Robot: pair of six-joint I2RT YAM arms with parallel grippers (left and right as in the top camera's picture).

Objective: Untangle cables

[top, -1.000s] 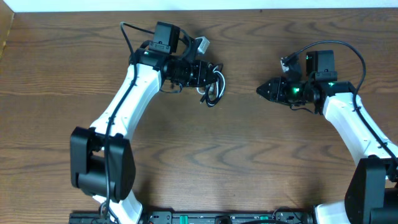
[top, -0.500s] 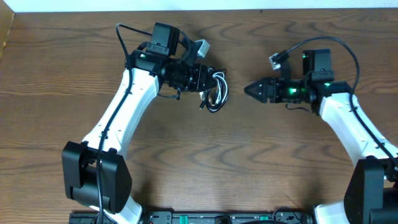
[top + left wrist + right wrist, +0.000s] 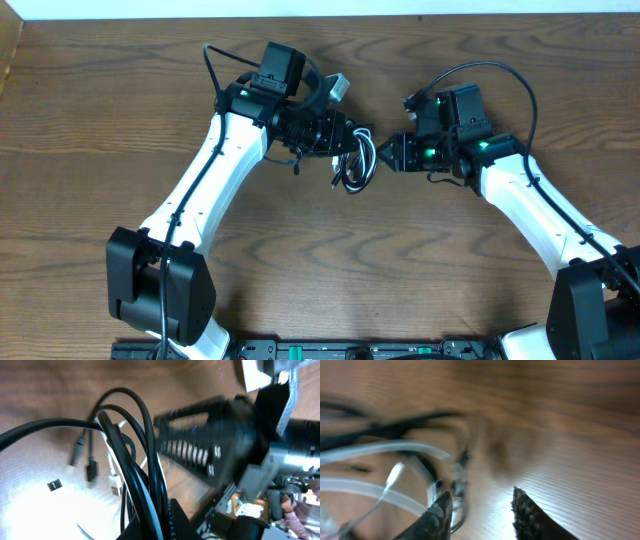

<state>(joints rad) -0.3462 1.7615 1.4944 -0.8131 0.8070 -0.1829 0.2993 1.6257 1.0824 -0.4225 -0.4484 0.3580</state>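
Observation:
A bundle of thin black and white cables (image 3: 354, 160) hangs from my left gripper (image 3: 350, 138), which is shut on them above the table. In the left wrist view the black and white cords (image 3: 145, 475) run between my fingers (image 3: 165, 525), with small plug ends (image 3: 91, 467) dangling. My right gripper (image 3: 385, 152) is open and sits just right of the bundle, almost touching it. In the right wrist view its fingers (image 3: 480, 505) are apart, with blurred white and black cables (image 3: 395, 465) right in front and to the left.
The wooden table (image 3: 320, 270) spreads all around. A white wall strip (image 3: 300, 8) runs along the far edge. Thick black arm cables (image 3: 480, 70) loop above the right wrist.
My right gripper has moved left, up to the bundle. My left gripper has moved a little right with the cables.

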